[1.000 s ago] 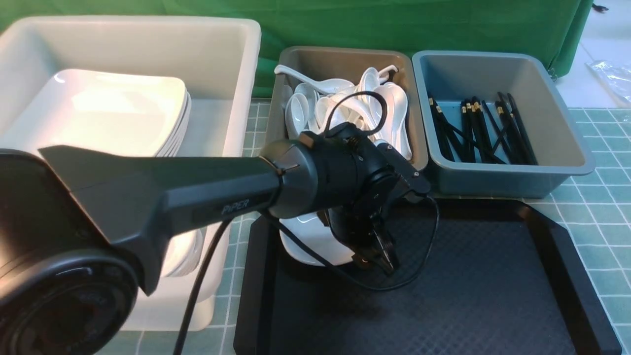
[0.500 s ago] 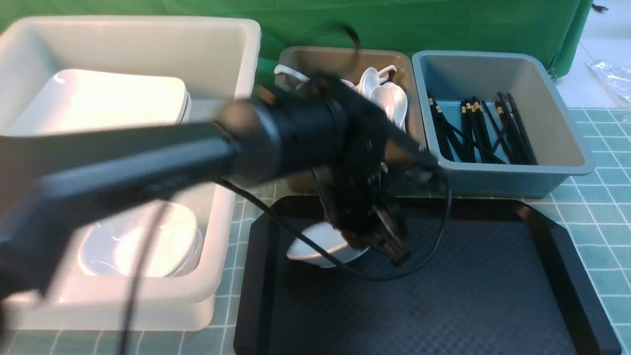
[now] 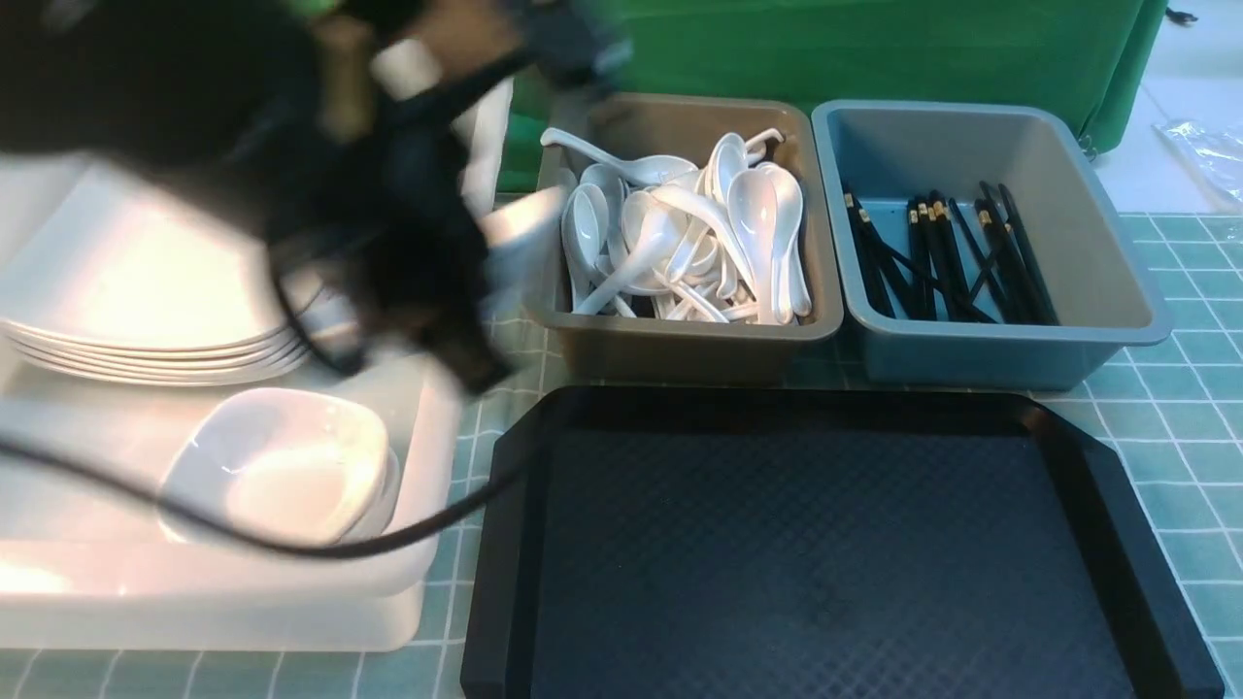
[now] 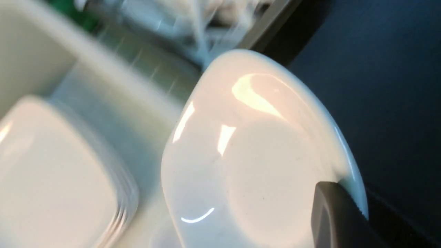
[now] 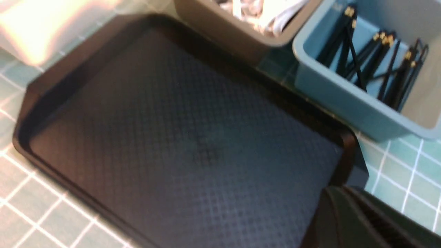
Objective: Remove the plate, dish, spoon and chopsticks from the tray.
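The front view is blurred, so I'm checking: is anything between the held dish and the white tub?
Nothing visible does. The dish hangs near the white tub's rim; the stacked plates lie lower inside.

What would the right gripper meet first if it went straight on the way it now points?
The right gripper would likely meet the tray floor first. Nothing shows between them, though depth is unclear.

Staged dish-sorting bench in a lab, not a real kitchen: green backdrop cloth [image 3: 874, 49], teal grid mat [image 3: 1185, 320], sorting bins of spoons [image 3: 680, 243] and chopsticks [image 3: 952, 262], black tray [image 3: 1068, 427].
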